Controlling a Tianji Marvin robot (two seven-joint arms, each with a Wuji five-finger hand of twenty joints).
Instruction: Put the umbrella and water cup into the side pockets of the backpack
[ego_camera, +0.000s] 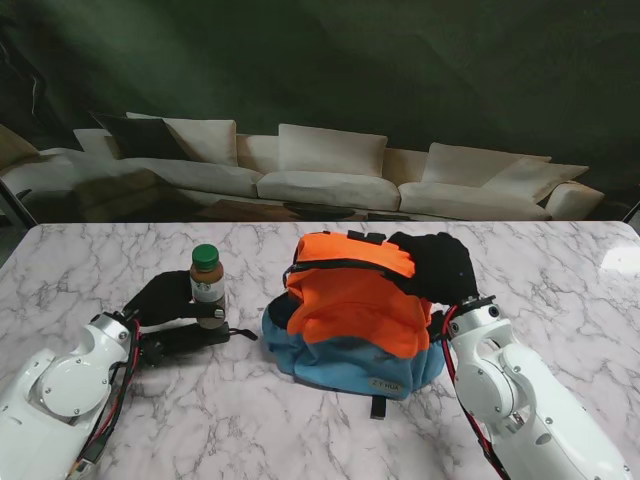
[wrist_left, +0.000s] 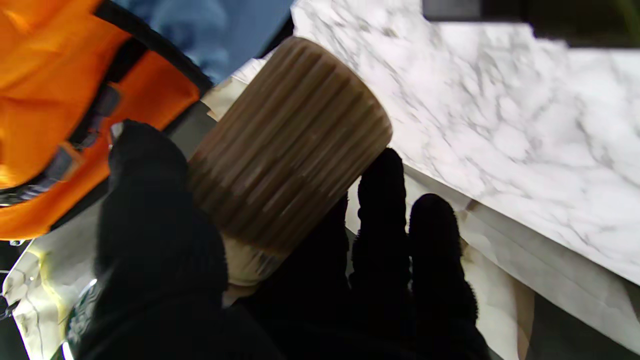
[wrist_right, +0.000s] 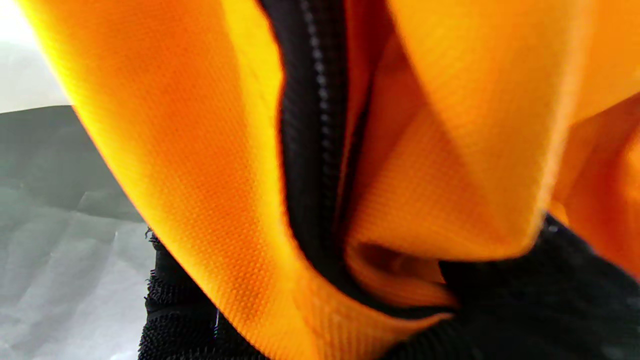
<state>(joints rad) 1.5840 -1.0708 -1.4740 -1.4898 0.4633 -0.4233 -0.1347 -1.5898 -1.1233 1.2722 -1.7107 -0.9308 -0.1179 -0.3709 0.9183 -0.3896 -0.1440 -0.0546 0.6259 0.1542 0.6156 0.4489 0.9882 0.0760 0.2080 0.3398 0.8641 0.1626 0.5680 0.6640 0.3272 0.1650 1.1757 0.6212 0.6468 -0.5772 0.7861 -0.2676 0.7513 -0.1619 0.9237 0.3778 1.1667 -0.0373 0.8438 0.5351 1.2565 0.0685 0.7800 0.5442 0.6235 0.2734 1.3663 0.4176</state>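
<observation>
1. The left hand (ego_camera: 170, 300) is closed around the water cup (ego_camera: 208, 287), a brown ribbed bottle with a green lid, held upright above the marble bench (ego_camera: 120, 260); in the left wrist view the black-gloved fingers (wrist_left: 380, 210) wrap its ribbed body (wrist_left: 290, 145)
2. The cup is just to the left of the backpack (ego_camera: 350, 315), apart from it, not in any pocket
3. The backpack, orange on top with a blue base, sits slumped near the middle of the bench
4. The right hand (ego_camera: 438, 265) rests on the backpack's upper right corner, its black glove pressed into the fabric; whether those fingers pinch the cloth or merely lie on it cannot be told
5. The right wrist view is filled with orange fabric (wrist_right: 210, 200) and a black zipper line (wrist_right: 312, 150)
6. The umbrella cannot be made out in any view
</observation>
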